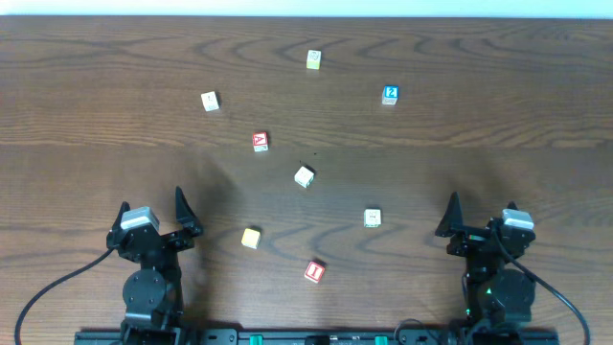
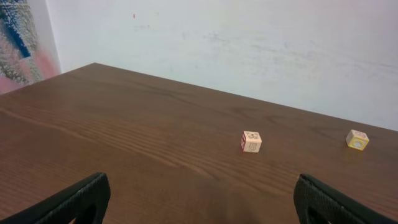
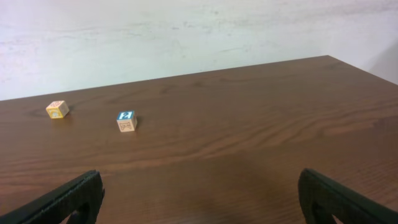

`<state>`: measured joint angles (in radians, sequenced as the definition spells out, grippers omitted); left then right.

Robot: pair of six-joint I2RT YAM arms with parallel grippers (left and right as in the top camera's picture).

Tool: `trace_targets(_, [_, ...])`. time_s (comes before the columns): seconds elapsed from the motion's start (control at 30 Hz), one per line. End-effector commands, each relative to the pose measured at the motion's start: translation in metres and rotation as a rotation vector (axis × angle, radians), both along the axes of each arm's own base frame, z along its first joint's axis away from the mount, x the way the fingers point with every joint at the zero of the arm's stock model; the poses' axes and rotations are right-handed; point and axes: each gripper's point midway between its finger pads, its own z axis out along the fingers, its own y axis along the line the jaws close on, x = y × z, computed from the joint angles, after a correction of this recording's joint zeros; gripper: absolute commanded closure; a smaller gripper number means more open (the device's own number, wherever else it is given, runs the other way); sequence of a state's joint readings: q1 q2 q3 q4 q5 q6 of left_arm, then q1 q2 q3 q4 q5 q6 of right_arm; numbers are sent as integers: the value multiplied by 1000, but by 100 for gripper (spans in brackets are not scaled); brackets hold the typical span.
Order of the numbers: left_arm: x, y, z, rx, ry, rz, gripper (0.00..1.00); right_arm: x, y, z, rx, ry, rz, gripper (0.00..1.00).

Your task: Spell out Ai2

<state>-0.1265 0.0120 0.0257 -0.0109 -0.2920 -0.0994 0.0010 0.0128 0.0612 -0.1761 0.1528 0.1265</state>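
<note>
Both jaw pairs stand spread and empty. The left gripper point(image 1: 151, 203) and right gripper point(image 1: 482, 209) are held well above the near edge of the brown wooden table point(image 1: 498, 134). Only the overhead view shows the red-faced wooden A cube point(image 1: 260, 142) mid-table and the red-faced I cube point(image 1: 314, 271) nearer the arms. The right wrist view also shows the blue-topped 2 cube point(image 3: 126, 121), left of centre.

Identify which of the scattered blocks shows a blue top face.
The 2 block, in the far right part of the table. Its top is blue with a white 2; the rest show red, yellow or pale tops.
</note>
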Motion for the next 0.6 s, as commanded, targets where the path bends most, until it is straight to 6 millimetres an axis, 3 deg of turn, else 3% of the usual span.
trace_targets(0.0, [-1, 4, -17, 27, 54, 23, 5, 0, -2, -2, 14, -1, -12, 1])
trace_targets(0.13, [-1, 5, -4, 8, -5, 34, 5, 0, 0, -1, 17, -5, 1, 1])
trace_targets(0.33, [2, -24, 41, -15, -158, -139, 5, 1, 11, 24, 25, -85, 66, 1])
trace_targets(0.43, [-7, -26, 83, -18, -241, -159, 5, -4, 19, 56, 25, -144, 112, 1])
trace_targets(0.5, [-22, -25, 125, -2, -305, -165, 5, -16, 19, 93, 22, -196, 112, 1])
trace_targets(0.57, [-36, -33, 155, 73, -313, -215, 5, -29, 15, 121, 20, -230, 89, 1])
